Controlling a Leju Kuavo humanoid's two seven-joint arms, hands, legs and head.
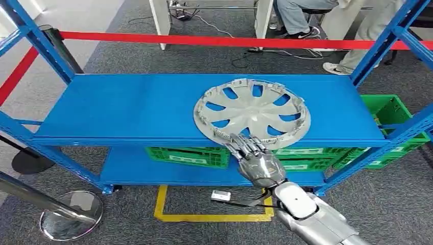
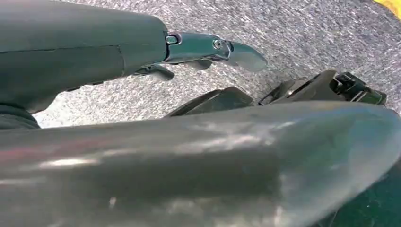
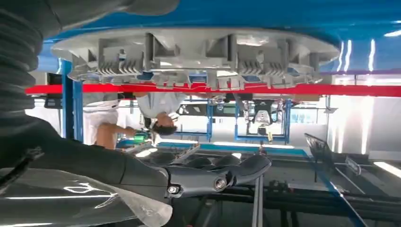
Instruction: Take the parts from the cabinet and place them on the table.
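Hubcap [image 1: 252, 111] on blue shelf [image 1: 127, 107], grey carpet [image 1: 168, 56]

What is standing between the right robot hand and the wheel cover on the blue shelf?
Nothing visible. The right robot hand is at the front edge of the blue shelf, its fingers reaching the near rim of the wheel cover. The wheel cover lies alone on the shelf top, with no other object near it. Whether the fingers already touch the rim cannot be told.

Matt grey plastic wheel cover [image 1: 253, 111]; glossy blue metal shelf [image 1: 127, 107].
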